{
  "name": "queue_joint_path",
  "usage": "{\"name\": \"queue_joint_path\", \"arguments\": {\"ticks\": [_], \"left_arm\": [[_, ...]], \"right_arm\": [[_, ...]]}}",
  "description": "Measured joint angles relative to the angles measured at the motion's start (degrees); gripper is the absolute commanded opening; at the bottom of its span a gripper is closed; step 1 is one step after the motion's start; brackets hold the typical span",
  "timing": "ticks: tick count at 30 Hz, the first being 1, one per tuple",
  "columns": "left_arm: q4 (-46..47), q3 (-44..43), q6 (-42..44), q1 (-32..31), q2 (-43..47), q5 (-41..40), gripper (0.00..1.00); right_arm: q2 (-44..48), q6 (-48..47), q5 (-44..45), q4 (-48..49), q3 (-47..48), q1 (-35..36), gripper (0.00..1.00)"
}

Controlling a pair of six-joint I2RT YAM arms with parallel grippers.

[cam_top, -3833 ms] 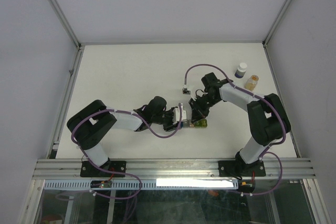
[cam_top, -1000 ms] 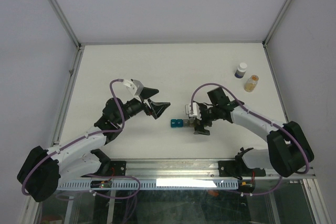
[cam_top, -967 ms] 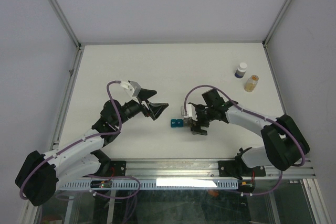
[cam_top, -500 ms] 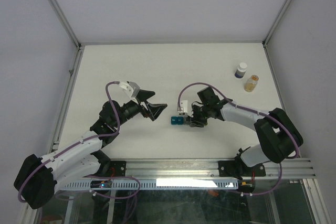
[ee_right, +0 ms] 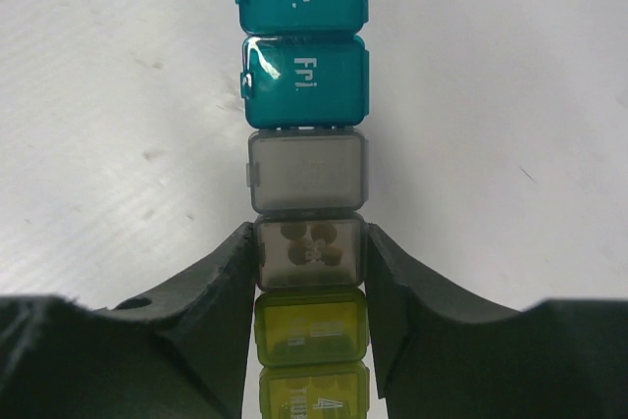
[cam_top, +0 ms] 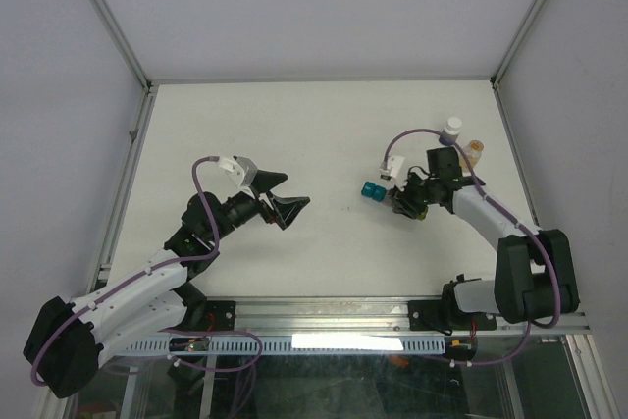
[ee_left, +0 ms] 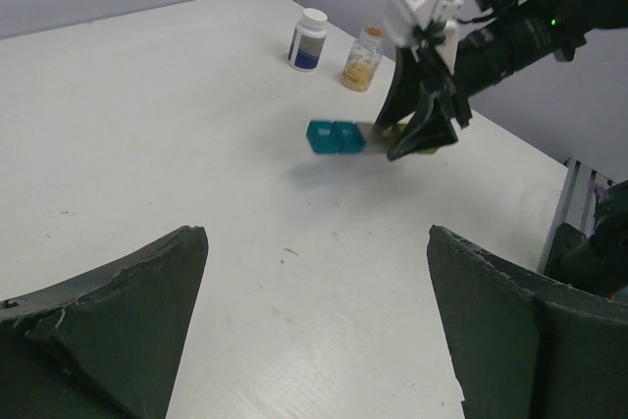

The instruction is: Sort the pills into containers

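Containers (ee_right: 306, 172), pinched by the right fingers (ee_right: 211, 291), should ride level toward the bottles (cam_top: 450, 130) at two o'clock; left fingers (ee_left: 128, 321) hang spread.

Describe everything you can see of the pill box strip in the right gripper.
The pill box strip is a straight row of small joined plastic cubes, lids shut: two teal ones marked Thur. and Fri., two smoky grey, then yellow-green. Small round shapes show through the second grey lid. The right gripper pinches that cube from both sides; the teal end sticks out free. It appears held just above the white table.
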State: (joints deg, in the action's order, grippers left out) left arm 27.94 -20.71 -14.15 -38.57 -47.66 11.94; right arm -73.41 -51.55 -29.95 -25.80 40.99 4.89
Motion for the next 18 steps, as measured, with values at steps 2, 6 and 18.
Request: {"name": "queue_joint_path", "arguments": {"ticks": [2,6,18], "left_arm": [[0.1,0.1,0.0,0.0,-0.2,0.0,0.97],[0.8,0.1,0.0,0.0,-1.0,0.0,0.97],[1.2,0.1,0.0,0.0,-1.4,0.1,0.97]], "right_arm": [[1.3,-0.9,-1.2,-2.4,2.2,-6.3,0.29],[0.7,-1.7,-3.6,-6.1,9.3,-16.5,0.29],[-15.3,2.2,-4.2,-8.5,33.9,-29.9,0.29]]}}
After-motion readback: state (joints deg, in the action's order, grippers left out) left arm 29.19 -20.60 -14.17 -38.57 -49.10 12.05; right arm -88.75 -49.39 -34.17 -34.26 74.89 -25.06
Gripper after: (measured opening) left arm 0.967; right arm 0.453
